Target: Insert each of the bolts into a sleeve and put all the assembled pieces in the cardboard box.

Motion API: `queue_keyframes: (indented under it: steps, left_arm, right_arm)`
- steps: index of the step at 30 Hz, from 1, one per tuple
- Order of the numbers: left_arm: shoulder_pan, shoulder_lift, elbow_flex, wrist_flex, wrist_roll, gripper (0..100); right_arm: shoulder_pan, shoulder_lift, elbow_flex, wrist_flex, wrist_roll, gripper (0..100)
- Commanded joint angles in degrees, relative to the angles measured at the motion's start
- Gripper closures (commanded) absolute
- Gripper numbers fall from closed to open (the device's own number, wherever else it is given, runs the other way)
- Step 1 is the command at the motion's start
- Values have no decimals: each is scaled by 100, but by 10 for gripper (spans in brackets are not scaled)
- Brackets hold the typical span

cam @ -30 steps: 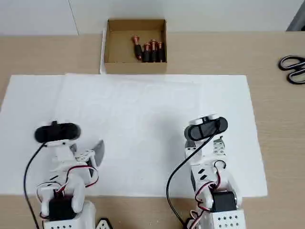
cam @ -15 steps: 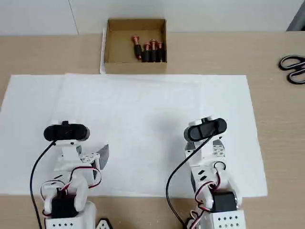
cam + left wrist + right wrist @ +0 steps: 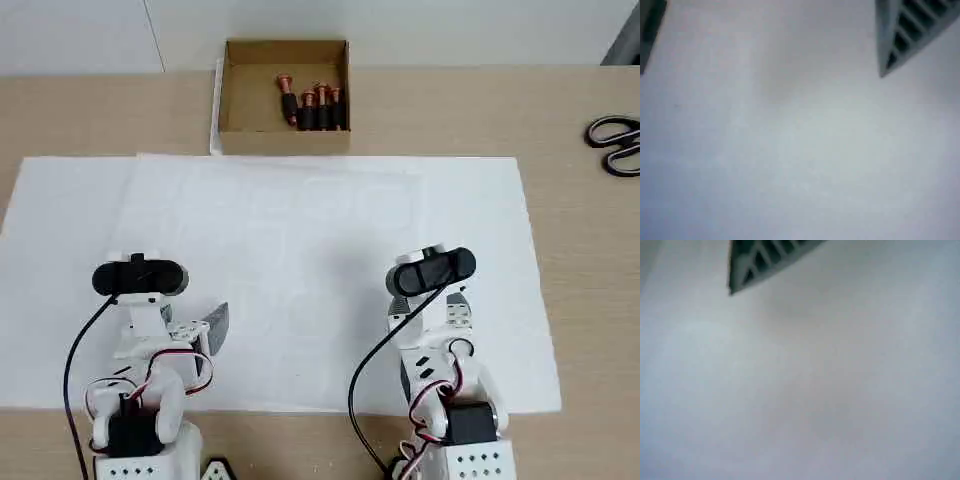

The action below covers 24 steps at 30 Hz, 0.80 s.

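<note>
Assembled bolts (image 3: 312, 105) in cardboard box (image 3: 245, 100), box behind paper sheet (image 3: 300, 260), scissors (image 3: 620, 145) far right on table (image 3: 100, 110)

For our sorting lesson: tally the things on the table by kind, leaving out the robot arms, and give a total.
Assembled bolt-and-sleeve pieces: 4
Cardboard box: 1
Pair of scissors: 1
White sheet: 1
Total: 7
</note>
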State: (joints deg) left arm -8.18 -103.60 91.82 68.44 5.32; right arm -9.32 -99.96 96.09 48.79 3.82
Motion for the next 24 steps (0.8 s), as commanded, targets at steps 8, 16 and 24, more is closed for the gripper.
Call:
queue_keyframes:
  steps: [8, 16, 24]
  left_arm:
    - [9, -62, -13, -123, -9, 719]
    - [9, -62, -13, -123, -9, 719]
    - [9, -62, -13, -123, -9, 719]
  right_arm:
    - [4, -110, 53, 13, 26, 777]
    - [4, -110, 53, 13, 26, 777]
    - [4, -110, 53, 13, 26, 777]
